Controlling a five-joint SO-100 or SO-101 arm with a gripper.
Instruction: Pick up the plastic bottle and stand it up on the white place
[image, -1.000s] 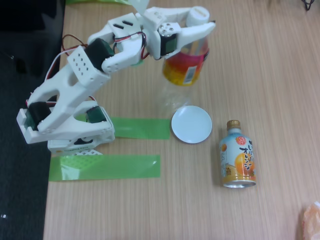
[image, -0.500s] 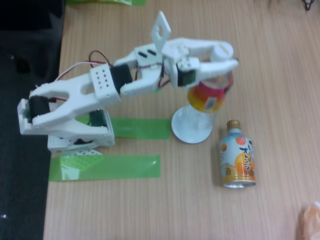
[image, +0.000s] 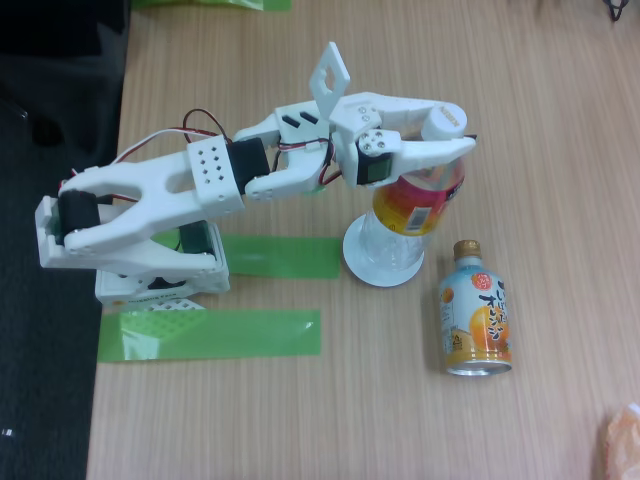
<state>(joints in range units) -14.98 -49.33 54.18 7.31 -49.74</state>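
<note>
The plastic bottle (image: 418, 203), clear with a white cap and a red-to-yellow label, stands nearly upright, leaning slightly away. Its clear base rests on the white place (image: 353, 257), a small round dish in the middle of the wooden table. My gripper (image: 452, 128) reaches in from the left. It is shut on the bottle's neck just under the cap, with one white finger on each side. The bottle's base covers much of the dish.
An orange-and-pale-blue drink bottle (image: 476, 320) with a gold cap lies just right of the dish. Two green tape strips (image: 280, 257) (image: 210, 335) lie in front of the arm's base (image: 140, 265). The table's edge runs along the left, with dark floor beyond.
The gripper has carried the bottle right and down, from hanging behind the dish to standing with its base on the dish. The arm has stretched out further.
</note>
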